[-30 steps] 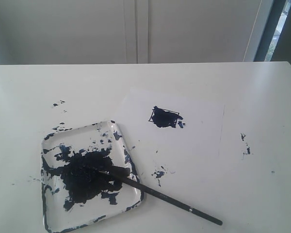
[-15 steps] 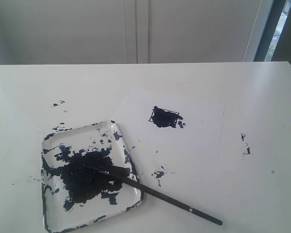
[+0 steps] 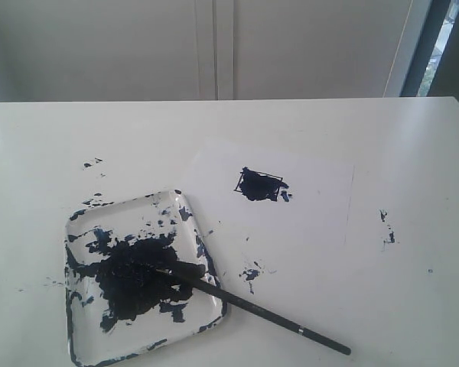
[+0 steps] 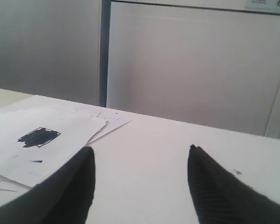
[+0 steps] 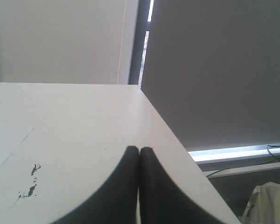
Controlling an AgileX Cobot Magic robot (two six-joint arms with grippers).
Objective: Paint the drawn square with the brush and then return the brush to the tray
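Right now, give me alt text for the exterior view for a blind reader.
A long black-handled paintbrush lies with its tip in a shallow clear square tray blotched blue-black, its handle crossing the rim onto the white table. Beyond, a white paper sheet bears a small drawn square smeared dark.

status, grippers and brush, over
Left gripper open, empty; right gripper shut, empty. Brush tip in tray, handle over rim onto table. Drawn square painted. Nothing blocking.
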